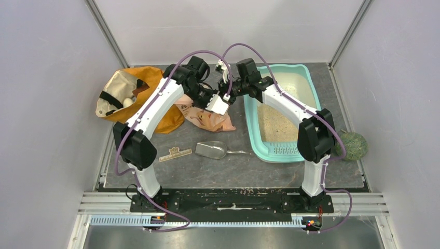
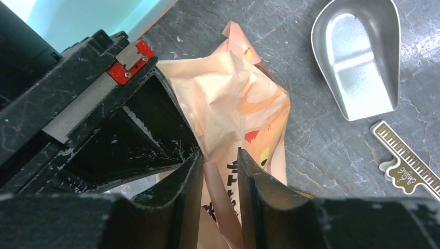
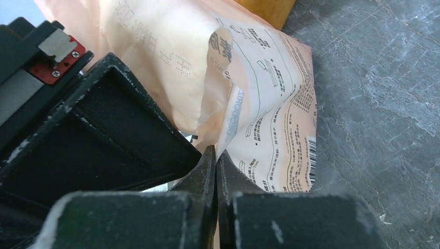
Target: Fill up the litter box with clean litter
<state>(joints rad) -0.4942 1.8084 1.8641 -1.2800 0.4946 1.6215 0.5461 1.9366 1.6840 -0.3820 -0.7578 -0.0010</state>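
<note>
The teal litter box stands at the right, with pale clean litter in it. The peach-pink pouch lies left of the box with its top lifted, and also shows in the left wrist view and the right wrist view. My left gripper has a fold of the pouch's top between part-open fingers. My right gripper is clamped tight on the pouch's edge from the other side. Both grippers meet just left of the box's rim.
A silver metal scoop lies on the table in front of the pouch, with a small ruler to its left. An orange fabric bag sits at the far left. A green ball lies right of the box.
</note>
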